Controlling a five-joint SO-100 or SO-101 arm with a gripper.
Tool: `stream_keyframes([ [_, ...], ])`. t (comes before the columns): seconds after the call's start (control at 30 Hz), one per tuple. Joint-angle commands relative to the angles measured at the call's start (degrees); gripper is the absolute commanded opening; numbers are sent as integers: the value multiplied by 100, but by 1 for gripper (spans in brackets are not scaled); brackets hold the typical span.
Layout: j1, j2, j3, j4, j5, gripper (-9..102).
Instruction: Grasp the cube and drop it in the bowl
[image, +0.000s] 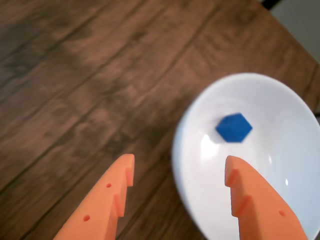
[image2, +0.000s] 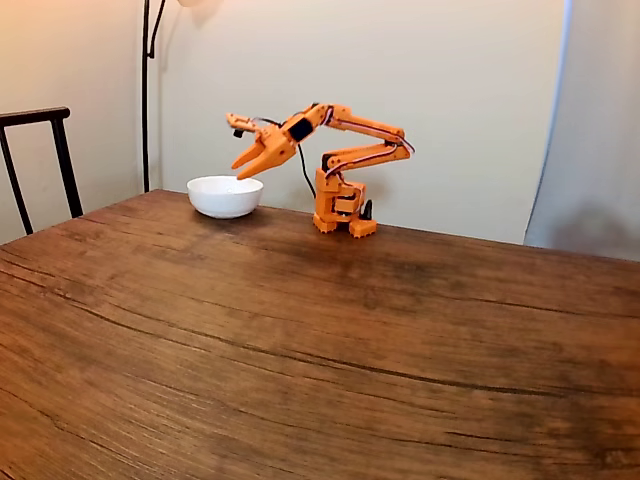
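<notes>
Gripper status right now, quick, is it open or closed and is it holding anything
Gripper: open, holding nothing; the cube already lies inside the bowl.

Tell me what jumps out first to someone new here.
The blue cube lying inside the white bowl, right of centre in the wrist view. Next, the orange claw, open just above the bowl's near rim. In the fixed view, the orange arm reaches over the bowl at the wooden table's far edge.
</notes>
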Motion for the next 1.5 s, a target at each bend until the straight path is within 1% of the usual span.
stream_keyframes([
  [0.0,-545,79,-659,545,18,24],
  [0.1,-1266,79,-1020,853,-44,21],
  [0.3,-2795,88,-1389,958,-53,-1],
  [0.47,-3894,88,-1415,932,-53,0],
  [0.67,-4729,88,-1354,958,-53,0],
  [0.77,-4966,88,-1310,967,-53,0],
  [1.0,-5045,158,-1107,923,-44,0],
  [1.1,-5045,677,-562,888,-44,0],
  [1.27,-5054,2153,202,896,-44,0],
  [1.4,-5317,1969,352,879,-44,0],
  [1.47,-5449,1969,457,712,9,0],
])
